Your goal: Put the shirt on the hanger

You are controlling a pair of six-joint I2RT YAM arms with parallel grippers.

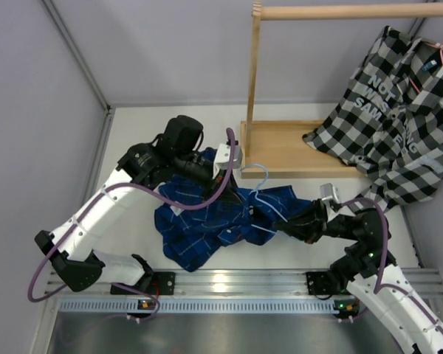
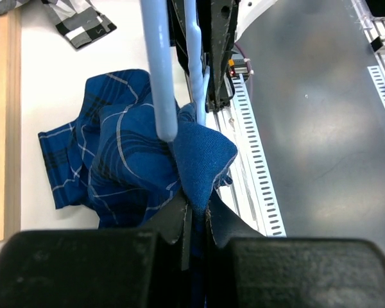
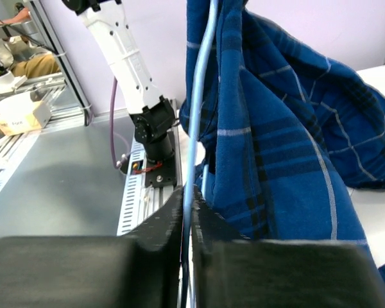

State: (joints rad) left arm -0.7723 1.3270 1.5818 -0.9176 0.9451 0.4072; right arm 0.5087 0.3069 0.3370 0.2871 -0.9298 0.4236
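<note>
The dark blue shirt [image 1: 199, 225] hangs crumpled over the white table between the two arms. The pale-blue hanger [image 1: 260, 184] rises out of it, hook toward the wooden rack, one bar running down to my right gripper [image 1: 299, 223]. In the right wrist view my right gripper [image 3: 187, 204] is shut on the hanger's thin bar [image 3: 202, 96], with the shirt [image 3: 289, 147] draped beside it. My left gripper [image 1: 210, 177] is at the shirt's far edge. In the left wrist view it [image 2: 194, 202] is shut on a raised fold of the shirt [image 2: 202, 157], with the hanger's bars [image 2: 160, 64] just above.
A wooden rack stands at the back right, with its base board [image 1: 295, 147] and its top rod [image 1: 340, 11]. A black-and-white checked shirt [image 1: 399, 118] hangs from it and spills onto the table. An aluminium rail [image 1: 244, 284] runs along the near edge. A wall closes the left side.
</note>
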